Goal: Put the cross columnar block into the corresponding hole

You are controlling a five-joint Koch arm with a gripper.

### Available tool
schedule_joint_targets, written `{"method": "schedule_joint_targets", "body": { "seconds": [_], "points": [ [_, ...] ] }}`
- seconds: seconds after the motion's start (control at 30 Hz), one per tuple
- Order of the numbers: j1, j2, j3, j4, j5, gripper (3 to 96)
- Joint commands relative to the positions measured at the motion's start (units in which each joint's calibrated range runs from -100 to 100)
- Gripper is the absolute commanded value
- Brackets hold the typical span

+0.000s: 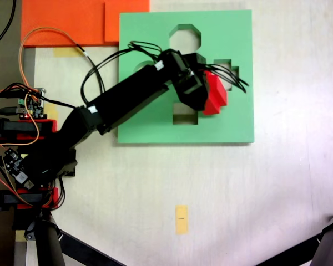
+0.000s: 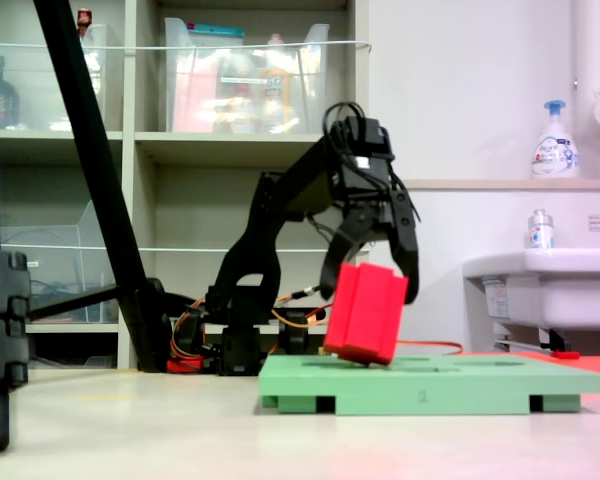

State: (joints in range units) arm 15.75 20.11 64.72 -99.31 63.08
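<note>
Red foam block point(image 2: 365, 312), one only, hangs tilted in the clenched jaws of the gripper point(image 2: 368, 270), its lower corner at the green board point(image 2: 430, 382). In the first exterior view it sits between the plus-shaped hole point(image 1: 228, 73) and the square hole point(image 1: 185, 116). Four cutouts show, including an octagonal hole point(image 1: 184, 37); open desk point(image 1: 277, 194) surrounds the board.

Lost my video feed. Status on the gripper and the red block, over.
Gripper shut on the cross columnar block. Block tilted, its low corner at the green board, not in the cross hole. Nothing blocking the hole.
</note>
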Motion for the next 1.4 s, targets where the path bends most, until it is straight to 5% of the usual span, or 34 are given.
{"method": "schedule_joint_targets", "body": {
  "seconds": [0.03,0.77,1.4],
  "points": [
    [0.98,1.54,3.97,-0.40,1.32,32.6],
    [2.59,10.90,4.77,23.97,2.44,35.5],
    [2.49,0.42,11.25,24.74,-1.61,37.9]
  ]
}}
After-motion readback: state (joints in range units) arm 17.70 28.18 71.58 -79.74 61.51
